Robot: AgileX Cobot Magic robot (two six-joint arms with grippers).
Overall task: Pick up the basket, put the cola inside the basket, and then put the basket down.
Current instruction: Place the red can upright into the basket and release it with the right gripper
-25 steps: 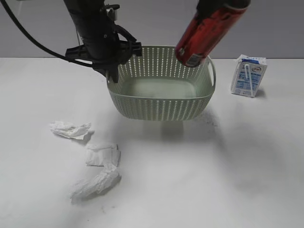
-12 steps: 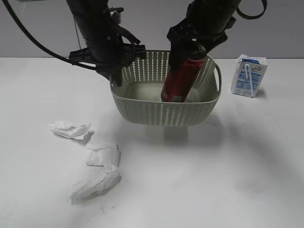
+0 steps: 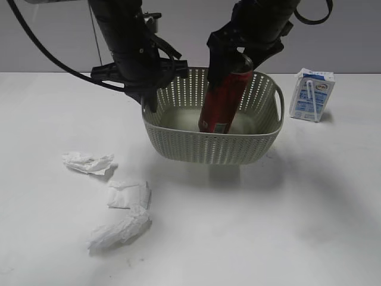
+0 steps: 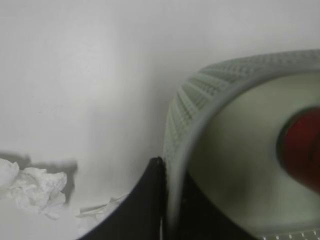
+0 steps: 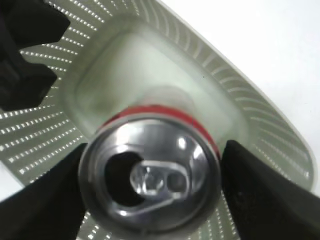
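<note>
The pale sage-green basket (image 3: 214, 143) is held at its left rim, low over the white table, above its own shadow. My left gripper (image 3: 149, 95) is shut on that rim; in the left wrist view its black fingers (image 4: 167, 200) pinch the wall of the basket (image 4: 200, 100). The red cola can (image 3: 221, 101) stands tilted inside the basket with its bottom near the floor. My right gripper (image 3: 229, 59) is opening around its top. In the right wrist view the can's silver top (image 5: 150, 172) sits between the two black fingers, over the basket floor (image 5: 150, 65).
A small blue-and-white drink carton (image 3: 311, 94) stands at the right of the basket. Three crumpled white tissues (image 3: 89, 162) (image 3: 128, 193) (image 3: 119, 231) lie on the table at the front left; one shows in the left wrist view (image 4: 32, 187). A grey wall is behind.
My right gripper brought the cola can down from above the basket's right rim into the basket. The basket has shifted a little right and lower with the left gripper.
</note>
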